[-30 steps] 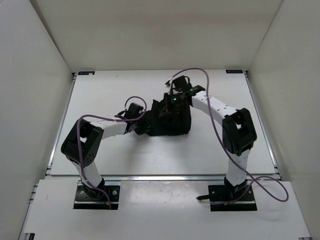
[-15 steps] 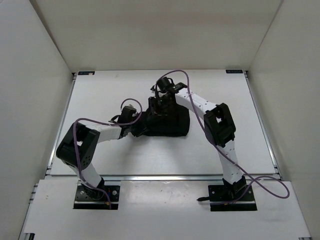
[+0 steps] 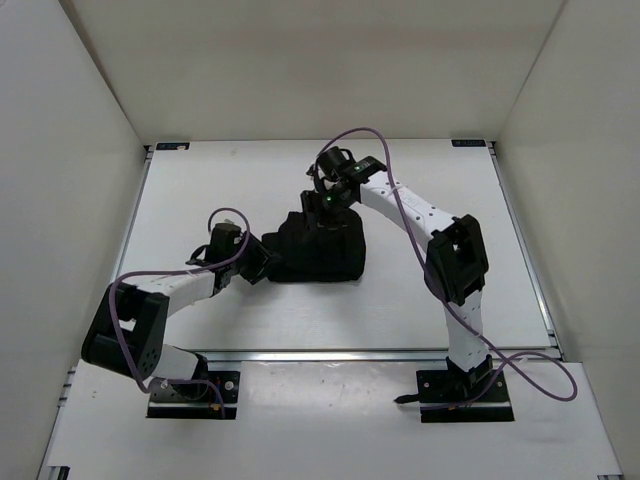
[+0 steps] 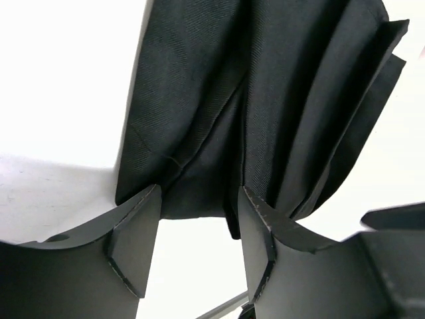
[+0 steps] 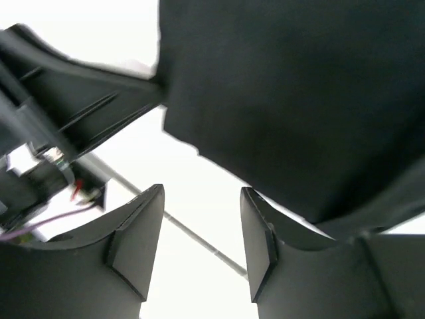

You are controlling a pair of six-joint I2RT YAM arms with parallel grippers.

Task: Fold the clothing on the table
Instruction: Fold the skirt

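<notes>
1. My L gripper (image 4: 199, 193) — jaws wide, nothing clamped; clothing (image 4: 265, 100) hem just ahead.
2. My R gripper (image 5: 202, 191) — jaws parted, empty, at clothing's far edge.
3. Clothing lies bunched mid table (image 3: 200, 190), btwn both grippers.

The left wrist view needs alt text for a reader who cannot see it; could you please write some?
Black pleated clothing lies on the white table, filling the upper middle of the frame. At the bottom, the left claw is open, its two dark fingers apart with the fabric's near hem visible between their tips, unpinched.
</notes>
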